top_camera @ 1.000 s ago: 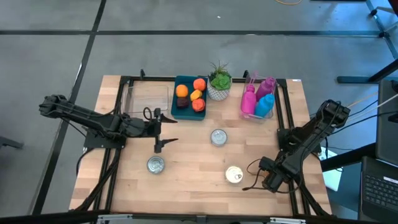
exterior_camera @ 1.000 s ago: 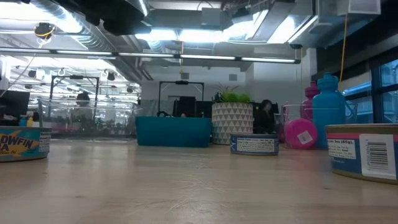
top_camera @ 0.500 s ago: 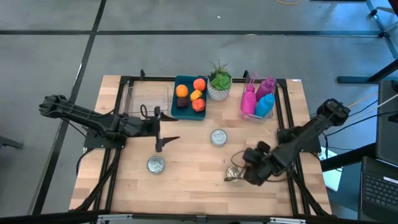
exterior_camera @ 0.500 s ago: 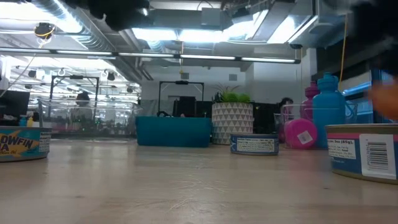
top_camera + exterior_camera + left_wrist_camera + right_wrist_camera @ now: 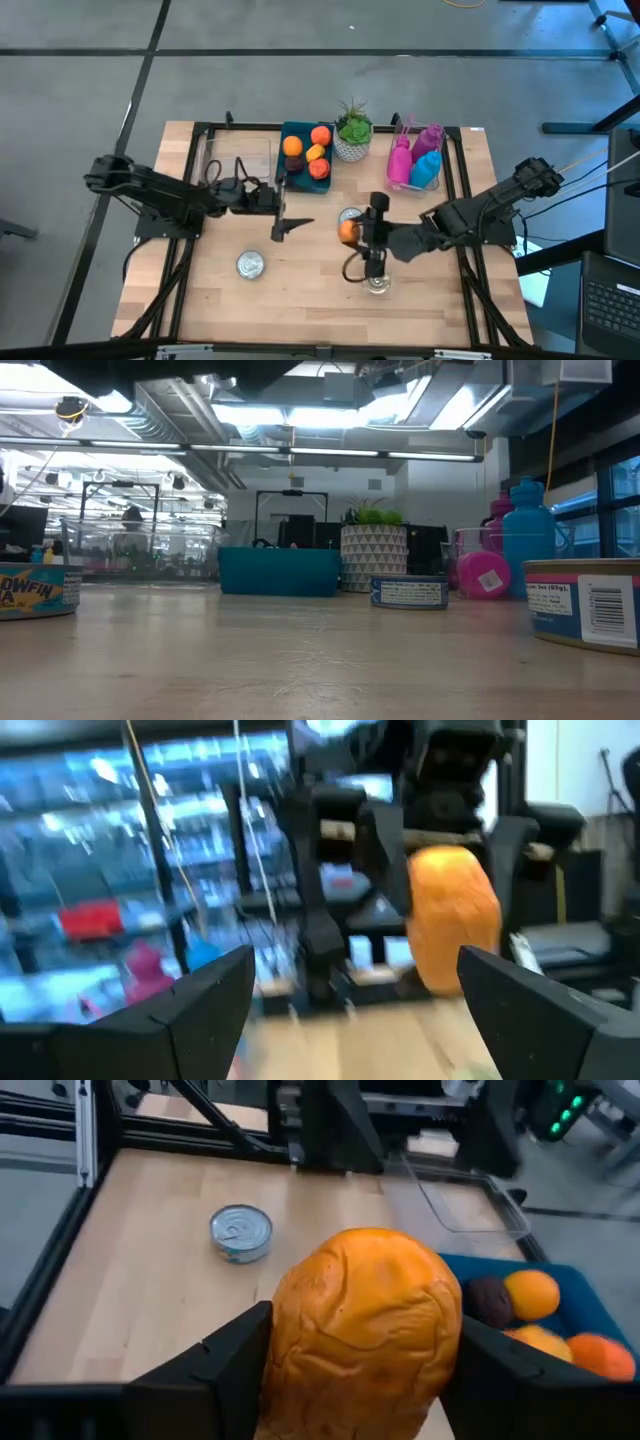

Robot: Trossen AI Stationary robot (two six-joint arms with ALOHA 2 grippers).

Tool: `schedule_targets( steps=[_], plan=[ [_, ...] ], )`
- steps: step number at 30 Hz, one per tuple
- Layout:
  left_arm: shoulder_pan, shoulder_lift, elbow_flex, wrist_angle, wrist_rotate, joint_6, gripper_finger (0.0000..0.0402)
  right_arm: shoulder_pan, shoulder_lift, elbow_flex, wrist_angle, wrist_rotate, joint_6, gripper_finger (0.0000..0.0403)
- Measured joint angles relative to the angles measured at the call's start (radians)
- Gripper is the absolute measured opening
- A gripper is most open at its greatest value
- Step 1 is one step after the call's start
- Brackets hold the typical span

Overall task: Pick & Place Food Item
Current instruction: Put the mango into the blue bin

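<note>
Your right gripper (image 5: pixel 349 232) is clamped on the orange food item (image 5: pixel 360 1335), lifted above mid-tabletop (image 5: pixel 300 290); placement in the blue tray (image 5: pixel 296 183) remains, your left gripper (image 5: pixel 292 226) moving in toward it with fingers apart.

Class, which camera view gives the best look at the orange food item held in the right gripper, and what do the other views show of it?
The right wrist view: the orange food item fills the picture between that gripper's fingers. The left wrist view shows it blurred, farther off. The high view shows it small in the right gripper. The low view does not show it.
</note>
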Motion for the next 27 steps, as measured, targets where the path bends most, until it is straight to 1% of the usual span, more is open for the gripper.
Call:
schedule_targets(
  steps=[2, 4, 7, 13, 18, 21, 27],
  plan=[
    [0.009, 0.04, 0.0, 0.094, 0.015, 0.038, 0.0337, -0.024, 0.002, 0.0, 0.001, -0.019, -0.017, 0.024],
    [0.012, 0.075, 0.006, 0.182, 0.044, 0.042, 0.0337, -0.045, 0.002, 0.0, 0.002, -0.027, -0.024, 0.024],
    [0.009, 0.125, 0.042, 0.252, 0.091, 0.043, 0.0338, -0.073, 0.011, -0.001, 0.008, -0.033, -0.047, 0.0239],
    [0.0, 0.19, 0.114, 0.214, 0.091, 0.077, 0.0338, -0.117, 0.016, -0.001, 0.025, -0.054, -0.07, 0.0239],
    [0.003, 0.222, 0.124, 0.211, 0.084, 0.073, 0.0337, -0.129, 0.016, -0.001, 0.064, -0.096, -0.107, 0.024],
    [0.012, 0.233, 0.124, 0.212, 0.062, 0.069, 0.0337, -0.129, 0.016, -0.001, 0.077, -0.105, -0.129, 0.024],
    [0.036, 0.234, 0.124, 0.215, 0.104, 0.011, 0.0337, -0.129, 0.016, -0.001, 0.079, -0.106, -0.136, 0.024]
  ],
)
